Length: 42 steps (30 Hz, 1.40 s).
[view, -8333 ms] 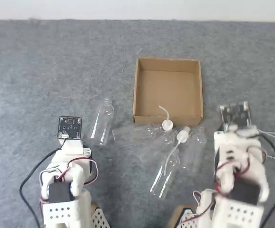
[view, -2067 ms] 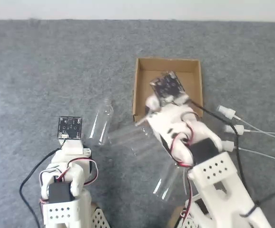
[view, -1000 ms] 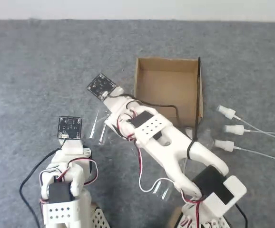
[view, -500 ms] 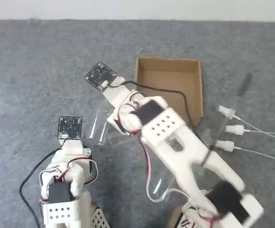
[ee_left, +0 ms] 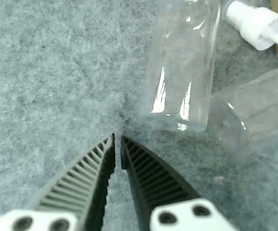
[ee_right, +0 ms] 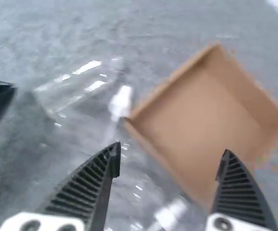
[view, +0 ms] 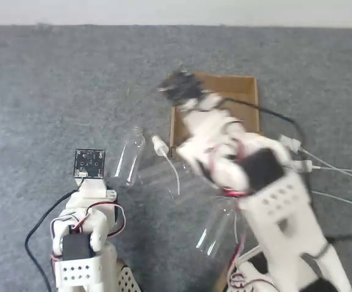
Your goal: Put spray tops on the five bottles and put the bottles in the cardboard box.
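Note:
A cardboard box (view: 231,78) sits open at the table's middle back. My right arm (view: 225,152) stretches over its near-left corner. My right gripper (ee_right: 170,158) hangs open and holds nothing, above that corner of the box (ee_right: 211,110). A white spray top (view: 159,146) with its tube lies just left of the box, beside a clear bottle (view: 130,157) lying on its side. Other clear bottles (view: 209,234) lie in front of the box, partly under the arm. My left gripper (ee_left: 117,144) is shut and low over the carpet, just short of the bottle's (ee_left: 182,72) base.
Three more spray tops (view: 293,144) with long tubes lie to the right of the box. Grey carpet (view: 54,79) covers the table, bare at the left and back. The left arm (view: 81,243) stands at the near left.
The right arm has swung from over the bottle left of the box toward the box's near-left corner, uncovering a spray top beside that bottle. The left arm has stayed still.

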Each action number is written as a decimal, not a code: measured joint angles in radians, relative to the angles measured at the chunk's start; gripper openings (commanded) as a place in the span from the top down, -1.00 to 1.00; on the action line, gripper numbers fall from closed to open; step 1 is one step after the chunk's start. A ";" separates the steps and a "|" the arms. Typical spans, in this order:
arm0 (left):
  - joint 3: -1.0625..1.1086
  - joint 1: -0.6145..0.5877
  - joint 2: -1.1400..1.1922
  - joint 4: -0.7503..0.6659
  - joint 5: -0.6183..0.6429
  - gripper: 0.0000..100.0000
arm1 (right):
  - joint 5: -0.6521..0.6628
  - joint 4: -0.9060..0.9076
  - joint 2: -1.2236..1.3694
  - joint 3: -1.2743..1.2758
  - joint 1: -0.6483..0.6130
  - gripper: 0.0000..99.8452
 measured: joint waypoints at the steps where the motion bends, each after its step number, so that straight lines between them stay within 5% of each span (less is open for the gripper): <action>1: 0.000 0.000 0.000 0.000 0.000 0.98 | 0.026 0.025 -0.025 -0.005 0.038 0.45; 7: 0.000 0.000 0.000 0.000 0.000 0.98 | 0.196 0.167 -0.054 -0.005 0.431 0.44; 11: 0.000 0.000 0.000 0.000 0.000 0.98 | 0.422 0.196 0.023 -0.005 0.706 0.44; 16: 0.000 0.000 0.000 0.000 0.000 0.98 | 0.767 0.201 0.184 0.097 0.879 0.44; 19: 0.000 0.000 0.000 0.000 0.000 0.98 | 0.934 0.196 0.233 0.199 0.904 0.44; 29: 0.000 0.000 0.000 0.000 0.000 0.98 | 1.108 -0.078 0.233 0.512 0.914 0.44; 42: 0.000 0.000 0.000 0.000 0.000 0.98 | 1.120 -0.339 0.233 0.703 0.913 0.45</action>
